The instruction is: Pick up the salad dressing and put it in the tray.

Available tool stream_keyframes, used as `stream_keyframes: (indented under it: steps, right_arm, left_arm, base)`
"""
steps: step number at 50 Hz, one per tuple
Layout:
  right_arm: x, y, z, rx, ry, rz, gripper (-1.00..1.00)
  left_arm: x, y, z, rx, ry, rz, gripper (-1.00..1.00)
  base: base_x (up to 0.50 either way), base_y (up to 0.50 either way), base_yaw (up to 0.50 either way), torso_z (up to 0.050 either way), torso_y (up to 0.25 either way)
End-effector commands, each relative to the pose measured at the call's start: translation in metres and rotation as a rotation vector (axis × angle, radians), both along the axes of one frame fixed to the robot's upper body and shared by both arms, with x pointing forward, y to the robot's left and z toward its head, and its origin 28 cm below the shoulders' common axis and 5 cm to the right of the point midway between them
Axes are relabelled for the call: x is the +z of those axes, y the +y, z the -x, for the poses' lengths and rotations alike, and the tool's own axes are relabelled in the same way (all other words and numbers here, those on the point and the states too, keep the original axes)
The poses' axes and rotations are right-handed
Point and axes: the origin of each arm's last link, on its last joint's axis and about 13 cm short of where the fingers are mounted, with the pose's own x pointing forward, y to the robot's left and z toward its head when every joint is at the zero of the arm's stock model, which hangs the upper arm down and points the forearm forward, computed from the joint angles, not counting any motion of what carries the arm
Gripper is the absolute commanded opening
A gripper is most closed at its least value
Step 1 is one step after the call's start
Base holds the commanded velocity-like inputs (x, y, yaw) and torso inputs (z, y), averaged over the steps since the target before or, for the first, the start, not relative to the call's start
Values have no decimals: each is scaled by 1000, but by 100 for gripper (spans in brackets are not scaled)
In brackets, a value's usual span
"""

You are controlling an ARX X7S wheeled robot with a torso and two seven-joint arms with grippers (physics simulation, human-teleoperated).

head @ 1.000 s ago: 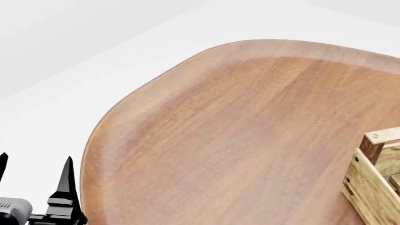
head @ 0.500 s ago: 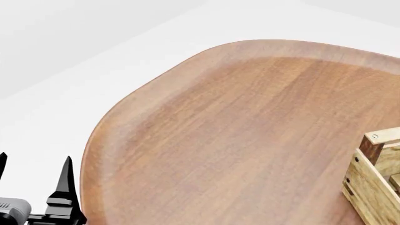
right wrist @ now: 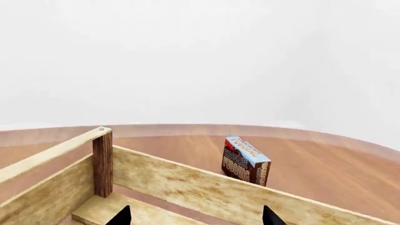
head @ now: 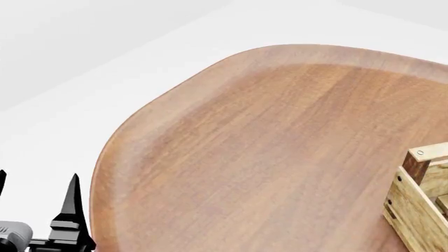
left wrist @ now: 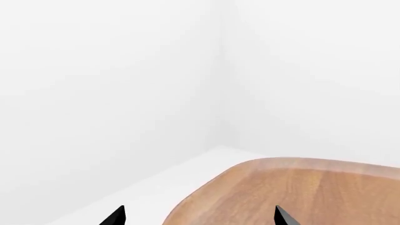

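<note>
with its fingers spread and nothing between them, my left gripper (head: pixel 35 210) hangs off the near left edge of the table (head: pixel 280 157). right gripper (right wrist: pixel 195 216) looks parted too, i think, though only the tips show, over the tray (right wrist: pixel 187 187). a pudding box (right wrist: pixel 245 160) stands just beyond the tray wall. can't see the salad dressing in any view.

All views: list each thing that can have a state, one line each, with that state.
tray: upright on the table, visible part empty
pudding box: standing on the table, upright, beyond the tray, apart from it
left gripper: open, empty, near the table's edge
right gripper: open, empty, over the tray
salad dressing: not in view
</note>
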Motion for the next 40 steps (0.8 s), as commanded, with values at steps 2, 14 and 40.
stream_keyframes:
  steps: [2,14,40]
  right_arm:
    - [44,43,17,155,-134,167,100]
    - [65,93,41,367,-337,274,100]
    - [64,142,79,367,-714,482,100]
  left_arm:
    - [5,2,-1,23,-24,34,100]
    - [20,11,6,17,-182,224,100]
    - [29,18,15,39,-338,361,100]
  base:
    - [0,0,0,0,0]
    - [0,0,0,0,0]
    - [0,0,0,0,0]
